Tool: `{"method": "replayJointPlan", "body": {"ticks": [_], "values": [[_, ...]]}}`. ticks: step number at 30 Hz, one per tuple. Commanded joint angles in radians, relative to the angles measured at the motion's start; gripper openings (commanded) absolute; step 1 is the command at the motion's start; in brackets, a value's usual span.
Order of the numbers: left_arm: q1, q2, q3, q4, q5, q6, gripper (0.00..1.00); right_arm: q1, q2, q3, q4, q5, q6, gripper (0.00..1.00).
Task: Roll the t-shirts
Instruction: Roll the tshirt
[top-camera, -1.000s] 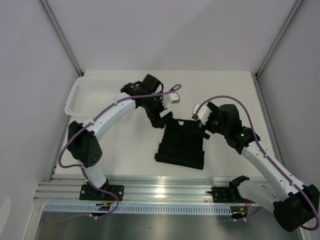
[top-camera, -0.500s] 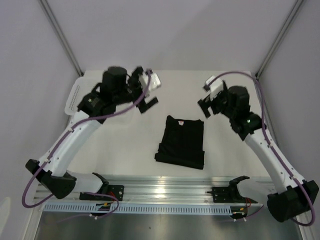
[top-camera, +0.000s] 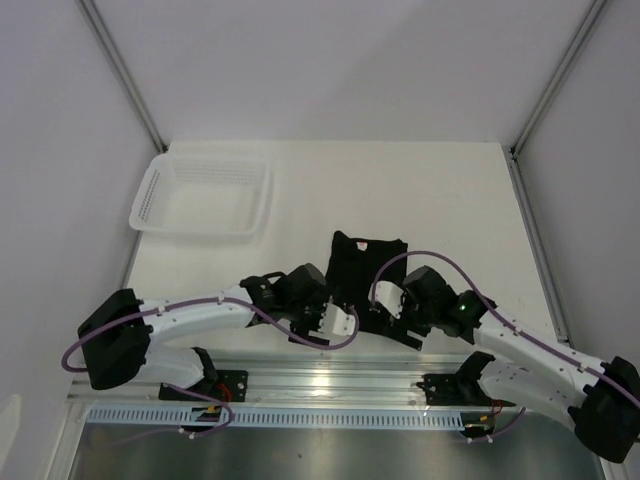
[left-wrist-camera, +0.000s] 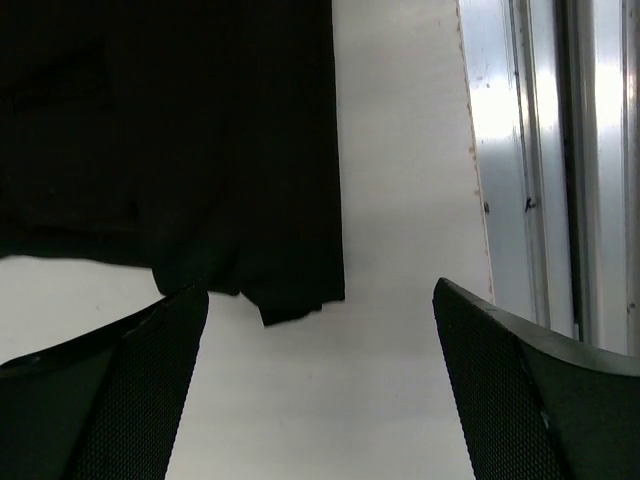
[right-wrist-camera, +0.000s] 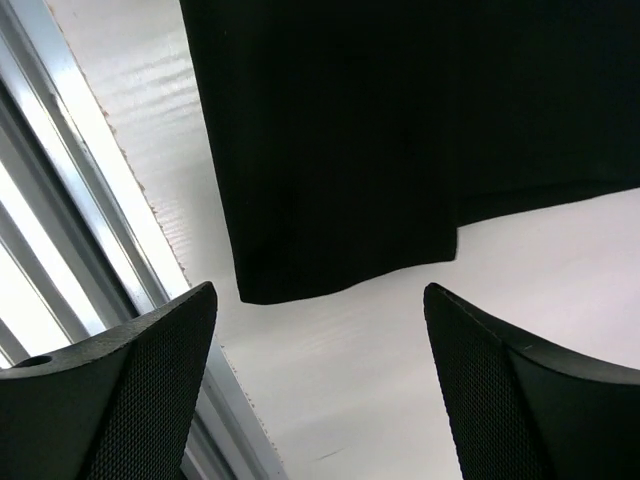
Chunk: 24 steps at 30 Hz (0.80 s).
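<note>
Near the table's front edge, between both arms: black t-shirt (top-camera: 368, 262) laid flat, folded narrow, collar end away; hem corners just below left gripper (left-wrist-camera: 320, 295) and right gripper (right-wrist-camera: 320, 292), both spread wide, holding nothing. Judged soft, light, limp; best pinched at the two near hem corners; thin layers likely to slip. Matte black, small label at neck, edges fairly straight.

The t-shirt (top-camera: 368, 265) is plain black (matte, one even tone). At upper left, the mesh basket (top-camera: 195, 229) is white. The table (top-camera: 450, 200) is off-white, and the left arm (top-camera: 190, 312) and right arm (top-camera: 530, 350) are white with black joints.
</note>
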<state>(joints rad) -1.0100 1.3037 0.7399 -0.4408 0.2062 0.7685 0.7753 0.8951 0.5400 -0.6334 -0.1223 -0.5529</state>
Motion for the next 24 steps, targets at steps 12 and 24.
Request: {"method": "replayJointPlan", "body": {"ticks": [12,24], "values": [[-0.052,0.146,-0.046,0.223,-0.056,0.005,0.81,0.009,0.077,-0.011,0.046,-0.008,-0.059,0.82],[-0.052,0.144,-0.063,0.205,-0.134,-0.06,0.69,0.009,0.15,-0.003,0.035,-0.068,-0.077,0.72]]}}
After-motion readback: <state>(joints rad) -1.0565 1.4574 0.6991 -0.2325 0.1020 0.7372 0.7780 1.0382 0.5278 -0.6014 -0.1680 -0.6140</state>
